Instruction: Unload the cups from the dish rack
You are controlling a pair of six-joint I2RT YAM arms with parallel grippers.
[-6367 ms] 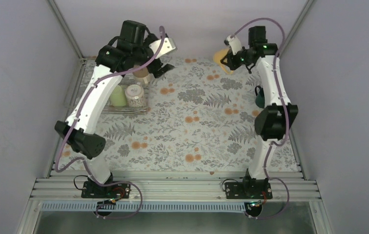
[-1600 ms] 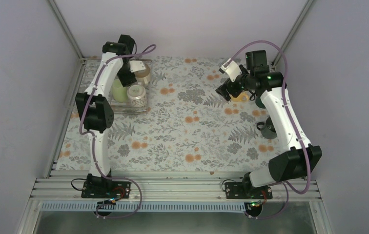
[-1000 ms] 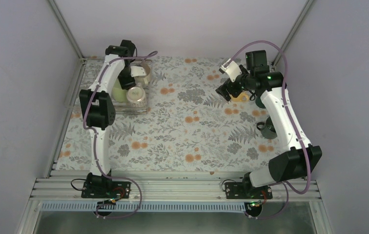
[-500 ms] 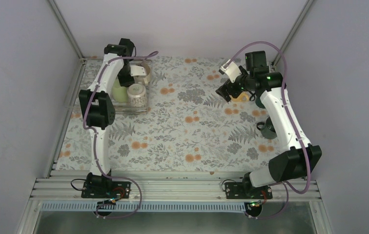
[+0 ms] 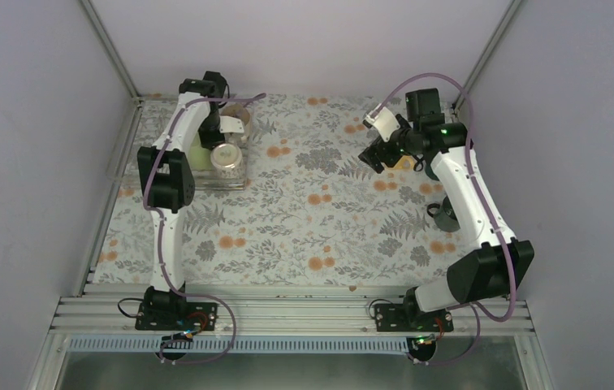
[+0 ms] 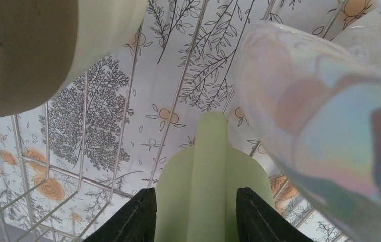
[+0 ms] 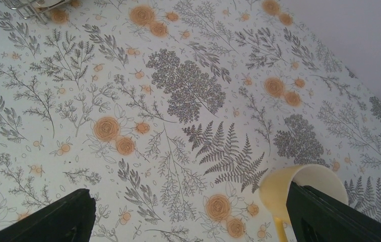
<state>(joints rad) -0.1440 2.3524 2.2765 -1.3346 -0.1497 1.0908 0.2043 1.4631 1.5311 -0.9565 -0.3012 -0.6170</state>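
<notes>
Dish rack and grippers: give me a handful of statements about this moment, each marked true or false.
1. The left gripper has the pale green mug, in the dish rack, between its fingers. True.
2. The yellow mug is on the tablecloth. True.
3. The right gripper is shut on the yellow mug. False: it is open and empty.
4. The dish rack holds only the pale green mug. False: the patterned mug and the cream-white mug are in it too.
</notes>
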